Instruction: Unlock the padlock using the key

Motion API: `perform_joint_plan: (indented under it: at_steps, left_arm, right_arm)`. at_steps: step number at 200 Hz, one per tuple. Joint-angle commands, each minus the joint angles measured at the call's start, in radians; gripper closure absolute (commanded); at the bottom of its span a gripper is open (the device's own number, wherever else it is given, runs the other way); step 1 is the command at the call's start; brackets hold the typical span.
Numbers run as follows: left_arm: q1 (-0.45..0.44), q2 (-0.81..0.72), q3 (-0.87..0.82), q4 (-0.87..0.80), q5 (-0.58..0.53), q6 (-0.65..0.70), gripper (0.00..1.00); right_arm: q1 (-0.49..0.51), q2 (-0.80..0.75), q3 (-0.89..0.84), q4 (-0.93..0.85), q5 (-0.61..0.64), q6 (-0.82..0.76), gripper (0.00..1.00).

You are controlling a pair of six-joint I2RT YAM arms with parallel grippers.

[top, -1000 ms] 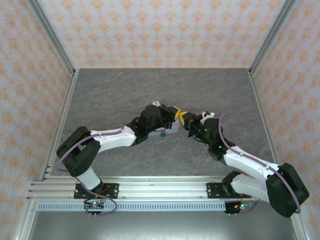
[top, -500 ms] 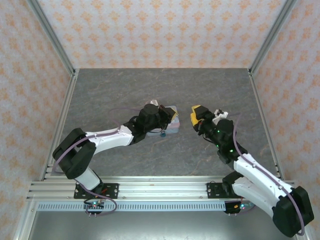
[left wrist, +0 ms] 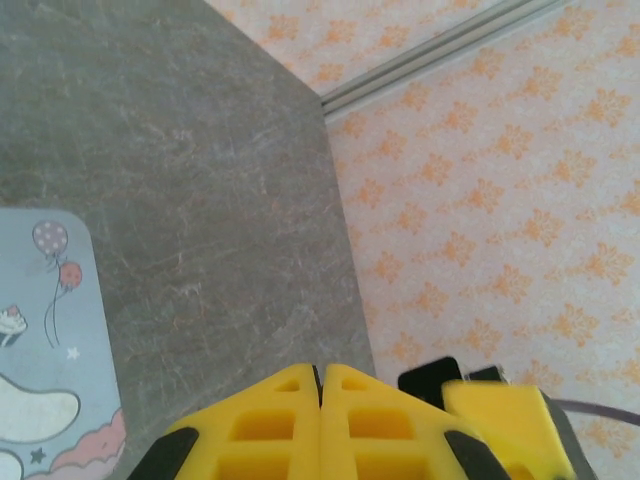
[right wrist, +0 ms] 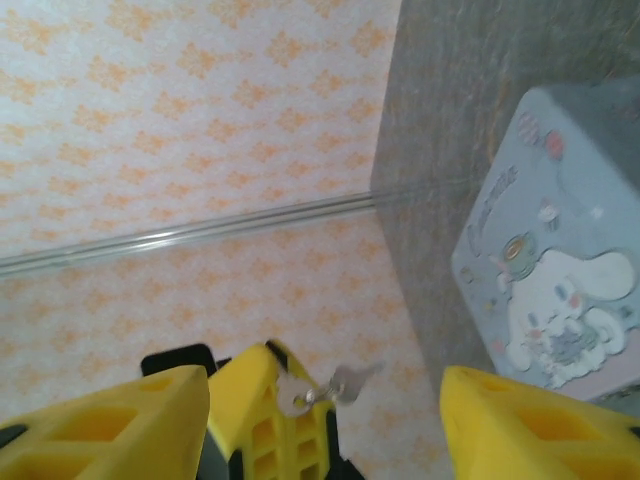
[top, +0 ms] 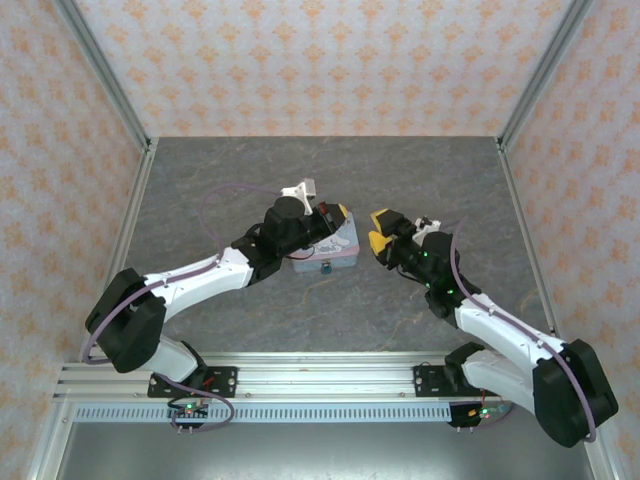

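We see the L gripper over the far-right corner of the tin box. Its yellow fingers are pressed together w/ no gap in the L wrist view. From the R wrist view, a small silver key on a ring sticks out at their tip, so we read it as pinched there.

The R gripper hangs just right of the box, pointing at the L one, near but apart. Its fingers are spread wide, w/ the L fingers and the key showing in the gap between them.

The padlock is a tiny dark blue-green bit at the middle of the box's near edge, on the grey table.

Vs 1 s ago: the two grippers were touching tip to tip at the box's right end, and now they're separated. Vs 0.5 s ago: the R gripper has come back slightly toward the box. The L arm has swung, its wrist now further back, so more of the box lid shows. Box and padlock haven't moved, as far as we can tell.
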Motion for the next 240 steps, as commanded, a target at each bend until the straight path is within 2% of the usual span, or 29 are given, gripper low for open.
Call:
perform_joint_plan:
  at_steps: [1,20,55,125,173,188,240]
  left_arm:
    - [0.007,-0.020,-0.025,0.115,-0.077,0.033,1.00]
    - [0.004,-0.020,-0.038,0.153,-0.110,0.021,1.00]
    - [0.001,-0.021,-0.041,0.172,-0.139,0.012,1.00]
    - [-0.018,-0.013,-0.074,0.233,-0.173,-0.038,1.00]
    - [-0.031,-0.016,-0.092,0.258,-0.187,-0.057,1.00]
    - [-0.034,-0.019,-0.099,0.268,-0.193,-0.063,1.00]
    - [-0.045,-0.026,-0.106,0.277,-0.201,-0.071,1.00]
  right_arm:
    - [0.069,0.000,0.023,0.091,0.084,0.093,0.33]
    - [0.139,0.016,0.049,0.093,0.167,0.130,0.30]
    - [0.226,0.073,0.101,0.151,0.309,0.167,0.30]
    - [0.272,0.255,0.196,0.299,0.421,0.238,0.33]
    - [0.272,0.284,0.194,0.328,0.488,0.249,0.45]
    - [0.272,0.284,0.189,0.327,0.502,0.253,0.52]
    - [0.272,0.291,0.180,0.327,0.516,0.259,0.66]
